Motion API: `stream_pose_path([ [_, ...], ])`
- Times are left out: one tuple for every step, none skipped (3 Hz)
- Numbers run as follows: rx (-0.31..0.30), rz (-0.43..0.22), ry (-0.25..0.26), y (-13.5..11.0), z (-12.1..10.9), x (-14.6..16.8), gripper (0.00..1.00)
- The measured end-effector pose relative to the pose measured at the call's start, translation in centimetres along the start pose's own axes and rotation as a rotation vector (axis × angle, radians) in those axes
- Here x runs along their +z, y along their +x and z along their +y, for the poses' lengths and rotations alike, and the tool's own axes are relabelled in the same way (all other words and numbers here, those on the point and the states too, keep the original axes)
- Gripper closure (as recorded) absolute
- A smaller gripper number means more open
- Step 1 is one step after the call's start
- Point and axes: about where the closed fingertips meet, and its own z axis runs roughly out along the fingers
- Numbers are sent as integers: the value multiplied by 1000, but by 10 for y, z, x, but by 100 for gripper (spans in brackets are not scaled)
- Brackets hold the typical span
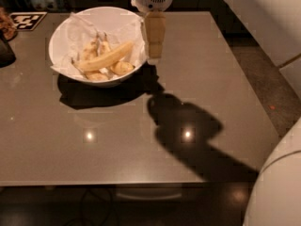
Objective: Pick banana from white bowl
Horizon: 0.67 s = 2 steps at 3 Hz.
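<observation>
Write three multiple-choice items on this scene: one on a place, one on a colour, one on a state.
1. Where is the hand?
A. By the bowl's right rim
B. Left of the bowl
C. Deep inside the bowl

2. What colour is the bowl?
A. Black
B. Red
C. White

3. How is the long banana placed?
A. Hanging from the hand
B. Lying in the bowl
C. Lying outside the bowl

Key:
1 A: the hand hangs just beside the right rim.
2 C: its wall is glossy white.
3 B: it lies across the shorter bananas in the bowl, apart from the hand.
</observation>
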Motion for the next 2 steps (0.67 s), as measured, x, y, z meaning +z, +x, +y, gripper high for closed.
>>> stream_pose_path([
  [-19, -25, -11, -8, -17, 12, 0],
  [-72, -42, 0, -31, -55, 27, 0],
])
